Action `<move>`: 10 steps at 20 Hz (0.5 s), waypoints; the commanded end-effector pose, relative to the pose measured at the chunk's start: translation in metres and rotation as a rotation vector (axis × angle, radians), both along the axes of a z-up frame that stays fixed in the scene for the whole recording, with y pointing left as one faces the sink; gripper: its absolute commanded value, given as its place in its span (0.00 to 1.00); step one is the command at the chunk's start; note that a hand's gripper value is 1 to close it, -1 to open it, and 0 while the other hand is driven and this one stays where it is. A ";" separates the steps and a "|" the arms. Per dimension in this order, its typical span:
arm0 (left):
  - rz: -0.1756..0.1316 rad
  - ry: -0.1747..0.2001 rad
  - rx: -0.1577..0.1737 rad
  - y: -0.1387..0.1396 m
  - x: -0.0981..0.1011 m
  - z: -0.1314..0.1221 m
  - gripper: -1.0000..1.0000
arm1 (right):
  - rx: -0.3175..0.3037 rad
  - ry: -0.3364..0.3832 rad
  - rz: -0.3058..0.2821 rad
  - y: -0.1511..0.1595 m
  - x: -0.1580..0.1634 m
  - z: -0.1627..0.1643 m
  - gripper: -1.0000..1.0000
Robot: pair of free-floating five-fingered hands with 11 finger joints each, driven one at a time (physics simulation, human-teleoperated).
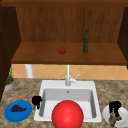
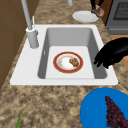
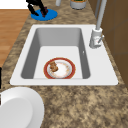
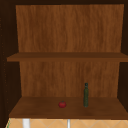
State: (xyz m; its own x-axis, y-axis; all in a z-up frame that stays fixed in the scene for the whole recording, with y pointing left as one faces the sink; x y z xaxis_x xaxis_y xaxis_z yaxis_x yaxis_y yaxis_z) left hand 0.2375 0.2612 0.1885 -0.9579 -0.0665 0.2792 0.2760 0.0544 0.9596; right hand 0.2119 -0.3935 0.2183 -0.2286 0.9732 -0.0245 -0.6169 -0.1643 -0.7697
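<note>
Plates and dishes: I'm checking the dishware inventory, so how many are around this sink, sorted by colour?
Blue plate: 1, on the counter, holding dark grapes
White plate: 1, on the counter under the right hand
Red-rimmed plate: 1, in the sink, holding brown food
Total: 3

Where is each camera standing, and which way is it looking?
Front view: faces the sink head on; left hand by the sink's left rim, right hand over a white plate.
Left side view: looks along the sink from its left; left hand over the rim, near the blue plate.
Right side view: looks from the right; a red-rimmed plate lies in the basin.
Upper view: faces the wooden shelf.
Front and upper views share the tomato and green bottle.
</note>
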 end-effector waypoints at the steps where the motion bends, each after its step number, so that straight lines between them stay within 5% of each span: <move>1: 0.000 0.000 0.000 0.000 0.000 0.000 0.50 | 0.000 0.030 -0.042 -0.003 0.011 0.028 1.00; 10: 0.000 0.000 0.000 0.000 0.000 0.000 0.50 | -0.034 0.019 -0.041 -0.010 0.053 0.015 1.00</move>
